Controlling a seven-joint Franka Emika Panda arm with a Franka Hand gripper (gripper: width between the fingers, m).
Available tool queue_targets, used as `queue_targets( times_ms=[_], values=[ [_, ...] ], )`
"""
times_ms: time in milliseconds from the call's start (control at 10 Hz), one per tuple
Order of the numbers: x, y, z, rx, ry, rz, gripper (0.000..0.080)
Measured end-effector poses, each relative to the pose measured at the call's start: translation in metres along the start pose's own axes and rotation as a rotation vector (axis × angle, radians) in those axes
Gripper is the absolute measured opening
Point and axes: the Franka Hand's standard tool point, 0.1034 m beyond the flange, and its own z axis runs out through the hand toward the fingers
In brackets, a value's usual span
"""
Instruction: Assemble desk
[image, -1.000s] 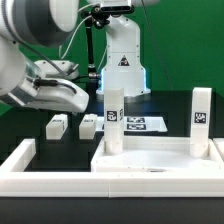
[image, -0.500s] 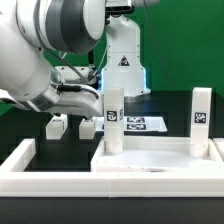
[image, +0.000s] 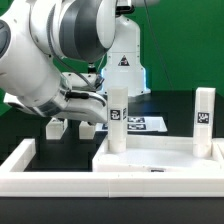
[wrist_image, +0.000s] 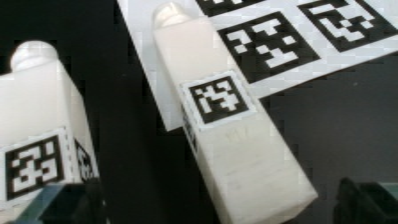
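Note:
The desk top (image: 150, 162), a white rimmed tray, lies at the front with two white legs standing upright in it, one (image: 118, 118) near the middle and one (image: 203, 118) at the exterior view's right. Two loose leg blocks (image: 55, 127) (image: 88, 128) lie behind it on the dark table. My gripper (image: 92, 114) hangs open just above the nearer loose leg. In the wrist view that tagged leg (wrist_image: 222, 110) lies between my spread fingers, with my gripper (wrist_image: 210, 205) pushing against the standing leg near the middle. The other loose leg (wrist_image: 36, 135) lies beside it.
The marker board (image: 146, 123) (wrist_image: 294, 35) lies flat right next to the loose leg. A long white bar with raised ends (image: 22, 165) runs along the front at the exterior view's left. A white robot base (image: 125, 55) stands behind.
My arm has swung toward the exterior view's right and lower, bringing the hand over the loose leg blocks. The jaws have stayed open.

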Motion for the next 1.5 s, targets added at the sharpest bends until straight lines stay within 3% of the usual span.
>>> queue_targets(
  times_ms=[700,900,1200,1500],
  values=[
    [0.001,0.000,-0.001,-0.002,0.005,-0.013,0.0648],
    [-0.007,0.000,-0.013,-0.040,0.054,-0.063,0.0648],
    [-0.014,0.010,-0.005,-0.027,0.063,-0.075,0.0648],
    [-0.024,0.007,0.017,-0.033,0.077,-0.060,0.0648]
  ],
)
